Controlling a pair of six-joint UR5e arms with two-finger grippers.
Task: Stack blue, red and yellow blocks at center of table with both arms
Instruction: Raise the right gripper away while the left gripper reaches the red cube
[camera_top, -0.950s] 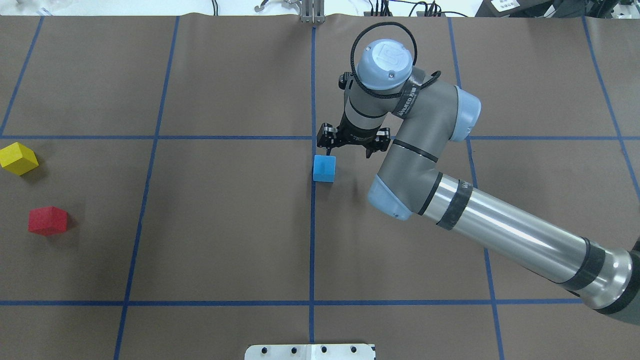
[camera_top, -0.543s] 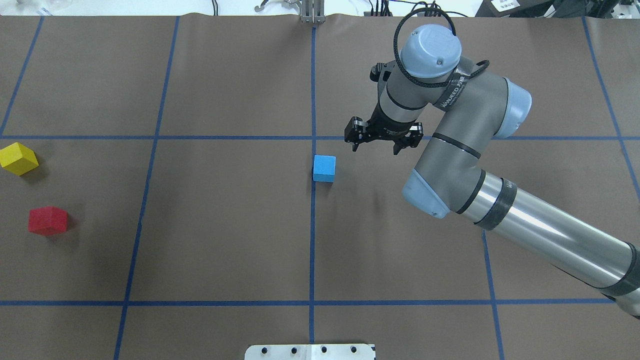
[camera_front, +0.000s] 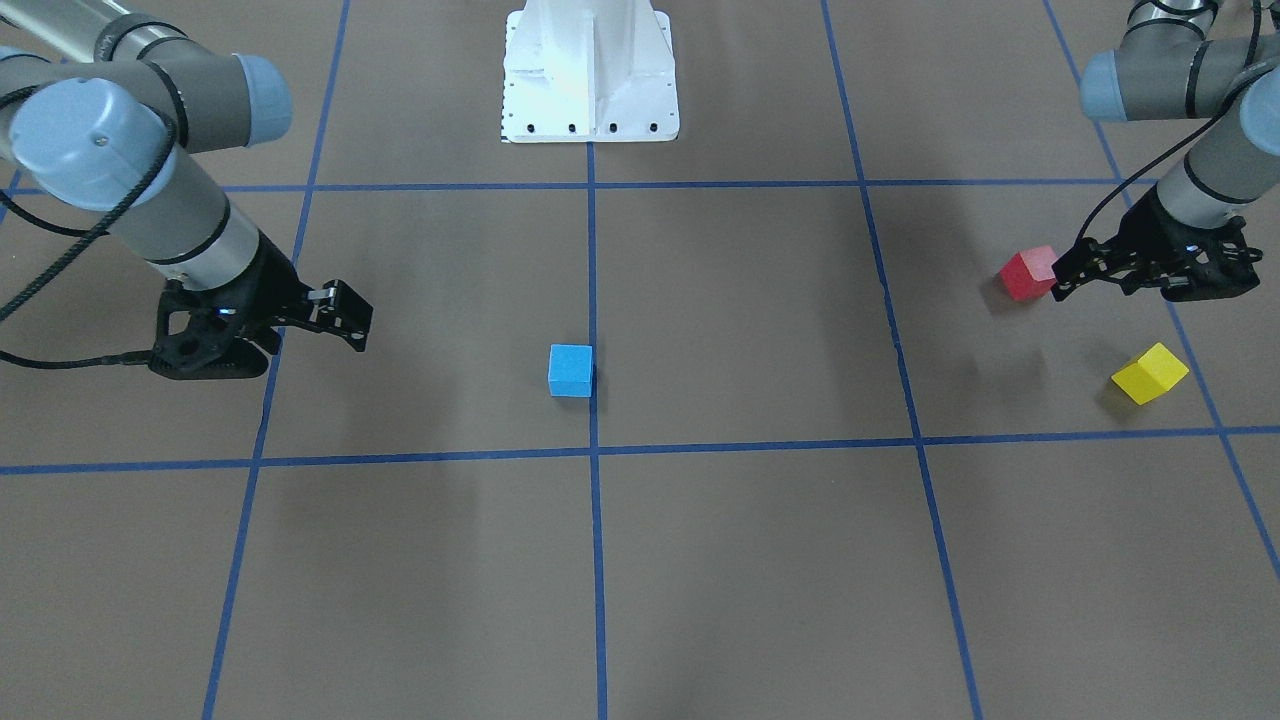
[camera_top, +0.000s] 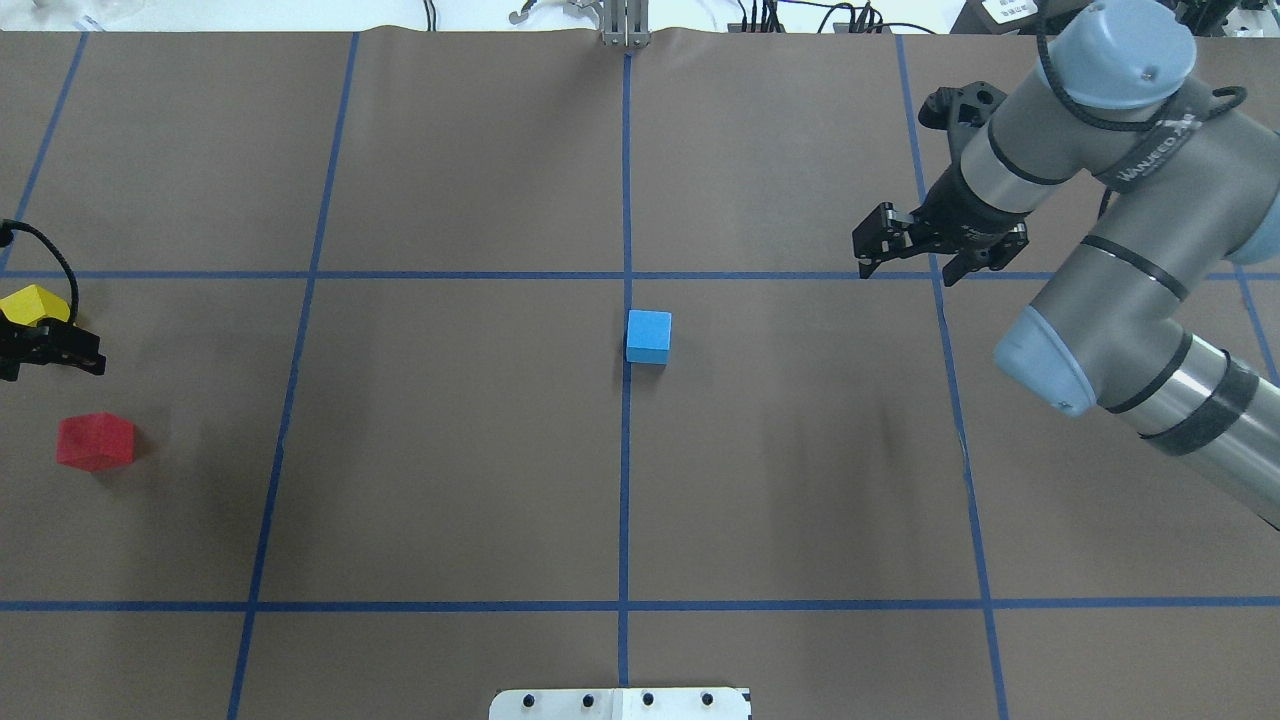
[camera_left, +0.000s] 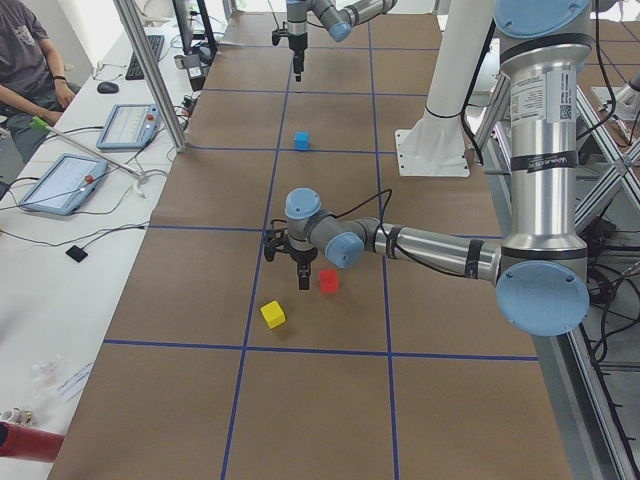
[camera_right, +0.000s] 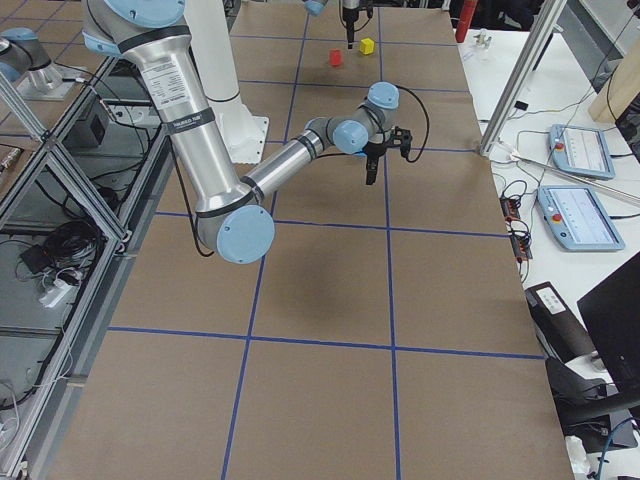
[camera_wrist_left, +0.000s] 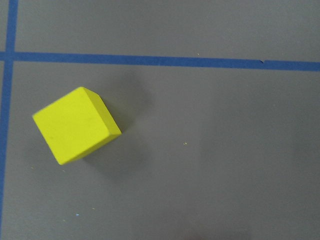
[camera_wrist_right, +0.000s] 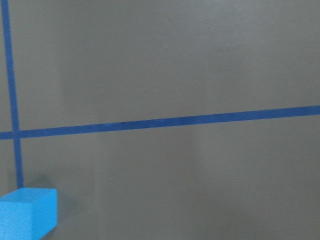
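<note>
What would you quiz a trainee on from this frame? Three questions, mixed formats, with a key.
1. True or false: the blue cube block rests on the brown table cover, untouched by the open right gripper.
2. Which block shows in the left wrist-mounted view? A) red B) yellow C) blue
3. How many blocks sit on top of another block?

Key
1. True.
2. B, the yellow cube.
3. Zero. The red cube, the yellow cube and the blue cube block all lie apart on the cover.
</note>
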